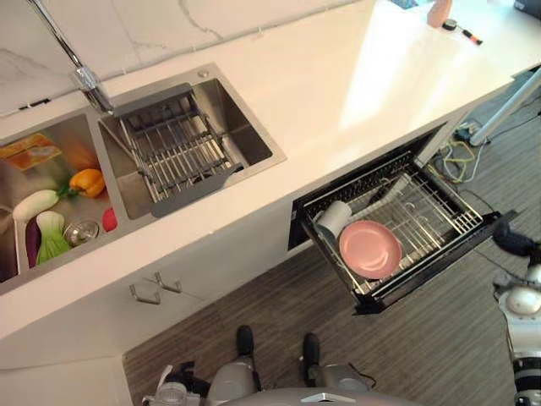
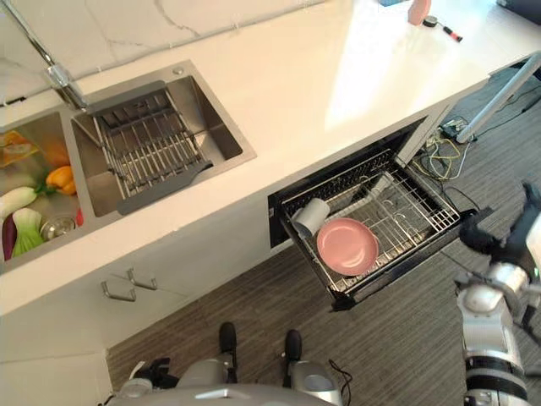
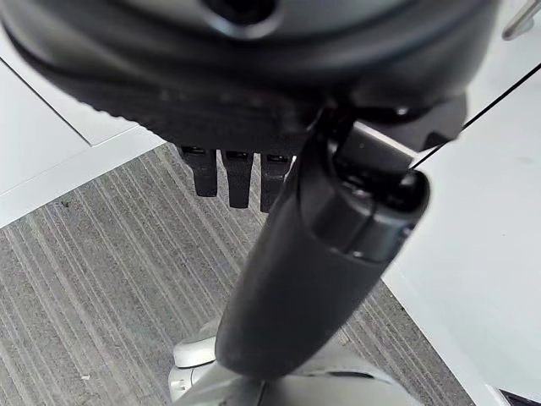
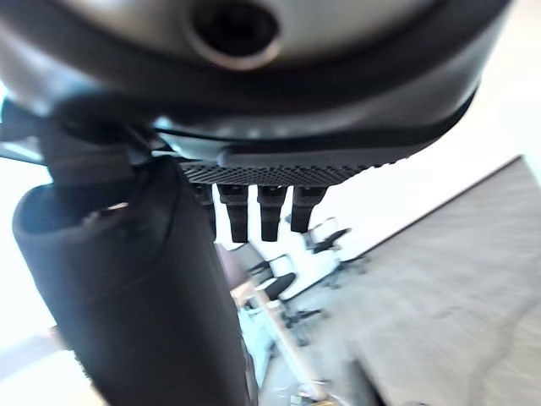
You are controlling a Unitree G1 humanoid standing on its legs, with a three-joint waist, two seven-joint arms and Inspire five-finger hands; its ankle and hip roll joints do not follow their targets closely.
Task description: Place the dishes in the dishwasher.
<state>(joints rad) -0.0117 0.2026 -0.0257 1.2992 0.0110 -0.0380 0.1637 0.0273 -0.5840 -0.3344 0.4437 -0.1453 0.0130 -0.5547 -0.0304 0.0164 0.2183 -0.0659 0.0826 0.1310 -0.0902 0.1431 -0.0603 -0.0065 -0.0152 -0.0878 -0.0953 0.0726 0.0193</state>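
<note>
The pink plate (image 1: pixel 370 249) lies flat in the pulled-out dishwasher rack (image 1: pixel 439 222), and a white cup (image 1: pixel 333 218) lies on its side just beside it, toward the rack's back corner. Both dishes sit on the wire grid below the counter (image 1: pixel 355 93).

The right hand (image 2: pixel 499 241) hangs off the rack's outer corner, near it but holding nothing; in its wrist view the fingers (image 4: pixel 254 211) run straight and relaxed. The left hand (image 3: pixel 321 279) shows in its own wrist view over the striped floor, fingers straight as well and empty.

The sink (image 1: pixel 241 127) holds only a bare drying rack (image 1: pixel 173 152); the neighbouring basin (image 1: pixel 25 211) holds toy vegetables, which are no dishes. So the loading looks done or close to it.

The plate appears to be light, stiff plastic or melamine: smooth, likely slippery under hard fingertips, and not very fragile. Lying flat, it offers little to grip; the raised rim is the place, thumb on top and fingers under the edge, probably after tilting it against the wires. The cup looks light and rigid, and may roll on its side; a grasp round its body would suit.
</note>
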